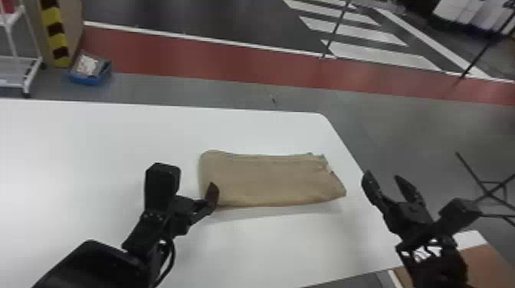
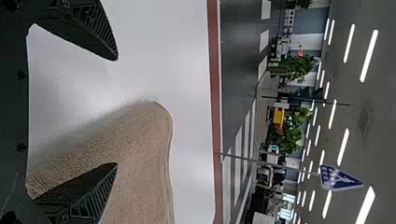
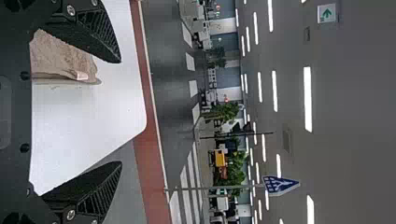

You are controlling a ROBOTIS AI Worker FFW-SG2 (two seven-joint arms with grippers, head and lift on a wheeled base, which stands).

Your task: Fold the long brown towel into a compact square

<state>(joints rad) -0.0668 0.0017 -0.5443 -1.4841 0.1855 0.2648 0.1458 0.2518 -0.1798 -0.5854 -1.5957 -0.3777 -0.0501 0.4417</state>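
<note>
The brown towel [image 1: 268, 180] lies folded as a long rectangle near the table's right edge. At its left end stands my left gripper [image 1: 193, 187], open, one fingertip over the towel's near left corner. In the left wrist view the left gripper [image 2: 116, 112] has one finger above the towel [image 2: 144, 149] and the other over bare table. Off the towel's right end, by the table edge, is my right gripper [image 1: 383, 178], open and apart from the cloth. In the right wrist view the towel's end [image 3: 65, 58] shows beside one finger of the right gripper [image 3: 121, 112].
The white table [image 1: 95, 153] extends to the left, and its right edge runs beneath the right gripper. A brown board [image 1: 486, 264] is at the bottom right. On the floor beyond are a blue bin [image 1: 90, 71] and a white rack [image 1: 19, 61].
</note>
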